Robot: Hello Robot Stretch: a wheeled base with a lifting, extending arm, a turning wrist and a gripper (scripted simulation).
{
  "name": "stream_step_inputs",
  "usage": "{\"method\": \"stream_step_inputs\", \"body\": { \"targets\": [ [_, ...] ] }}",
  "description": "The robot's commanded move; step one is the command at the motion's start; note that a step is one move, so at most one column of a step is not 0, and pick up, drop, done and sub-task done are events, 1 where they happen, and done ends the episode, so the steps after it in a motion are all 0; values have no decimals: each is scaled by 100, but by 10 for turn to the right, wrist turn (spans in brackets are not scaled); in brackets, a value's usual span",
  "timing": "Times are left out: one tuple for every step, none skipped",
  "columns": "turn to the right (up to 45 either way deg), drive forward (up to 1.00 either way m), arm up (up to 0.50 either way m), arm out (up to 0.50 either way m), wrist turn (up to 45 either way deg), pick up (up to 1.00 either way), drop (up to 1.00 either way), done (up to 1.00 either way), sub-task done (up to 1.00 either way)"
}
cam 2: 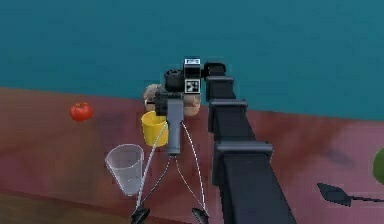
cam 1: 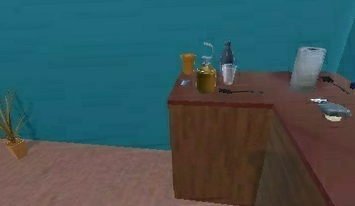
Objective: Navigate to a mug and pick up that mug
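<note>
Hand (cam 2: 169,212) partly hiding yellow mug (cam 2: 152,130) (cannot tell whether it holds anything), clear glass (cam 2: 125,167) just beside

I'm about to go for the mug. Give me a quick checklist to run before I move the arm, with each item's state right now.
1. Target in sight: yellow mug stands on the counter, next to the arm: ok.
2. Hand lined up with the mug: cannot tell.
3. Hand free of any load: ok.
4. Room around the mug: a clear glass stands close beside it, near the hand: not ok.
5. Tomato well apart from the mug: ok.
</note>
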Motion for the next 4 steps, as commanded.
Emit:
{"method": "stream_step_inputs", "body": {
  "targets": [
    [0, 0, 0, 0, 450, 0, 0, 0, 0],
    [0, 0, 0, 0, 450, 0, 0, 0, 0],
    [0, 0, 0, 0, 450, 0, 0, 0, 0],
    [0, 0, 0, 0, 150, 0, 0, 0, 0]
  ]
}}
